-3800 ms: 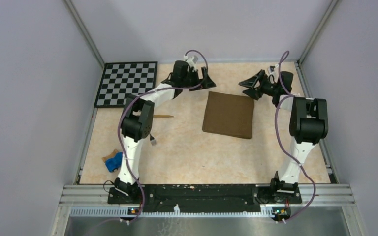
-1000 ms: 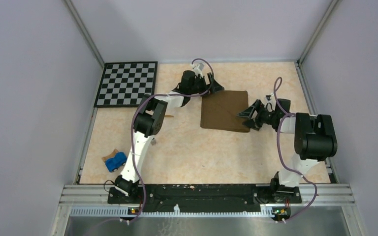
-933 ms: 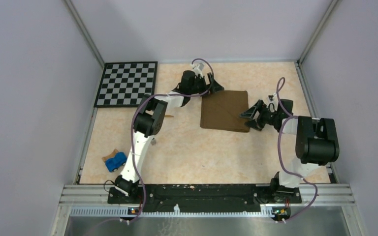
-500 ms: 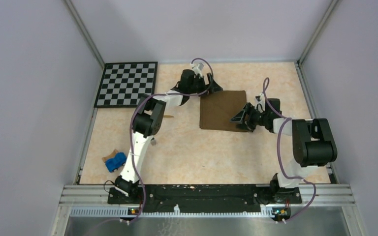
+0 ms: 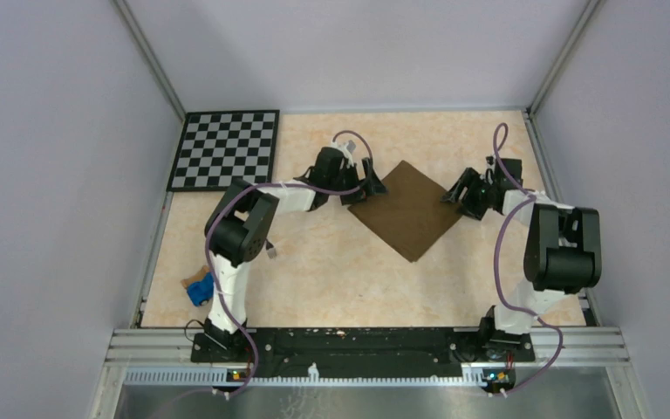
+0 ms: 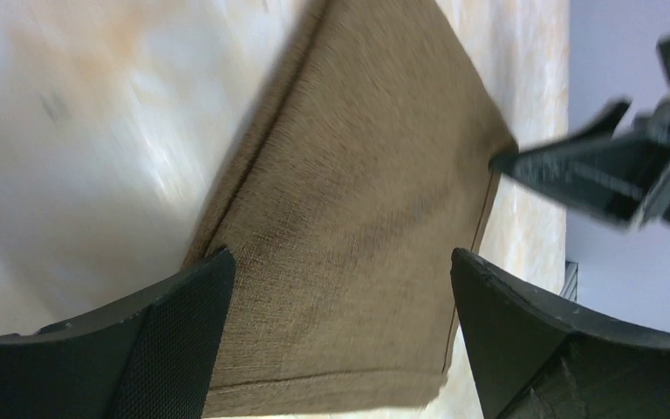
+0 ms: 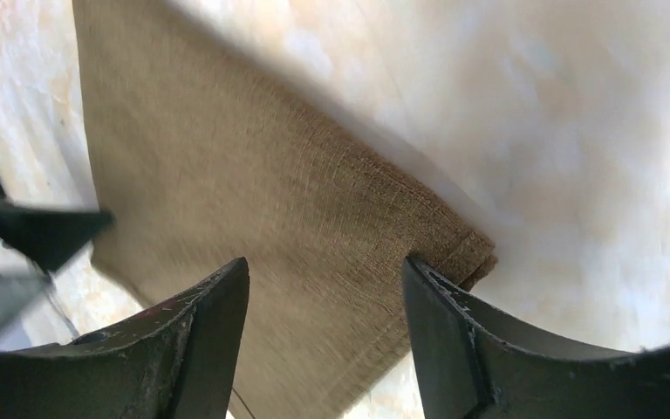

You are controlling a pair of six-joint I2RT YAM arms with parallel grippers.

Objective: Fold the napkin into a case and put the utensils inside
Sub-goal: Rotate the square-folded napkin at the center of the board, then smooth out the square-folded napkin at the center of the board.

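The napkin lies flat on the tabletop, well to the right of the checkerboard and a little nearer the arm bases; half a second ago its edges ran roughly square with the checkerboard's, and it has since swung round to sit as a diamond, one corner pointing back toward the checkerboard and the opposite corner pointing away from it. The left gripper has dropped to the corner facing the checkerboard; its jaws are released and spread wide, and the left wrist view shows the brown cloth lying between them, unpinched. The right gripper, which was over the cloth's far-from-checkerboard edge a moment back, has pulled out to the corner farthest from the checkerboard; its jaws are likewise released, with cloth between them and that corner just outside the right-hand finger in its wrist view.

My reading is that the turn was a set-up; with a gripper at each of two opposite corners, a diagonal fold can start, though no crease shows yet and no case exists. Of the utensils, only the end of a fork can be made out here, the rest perhaps hidden under the left arm; loading them is a good way off.
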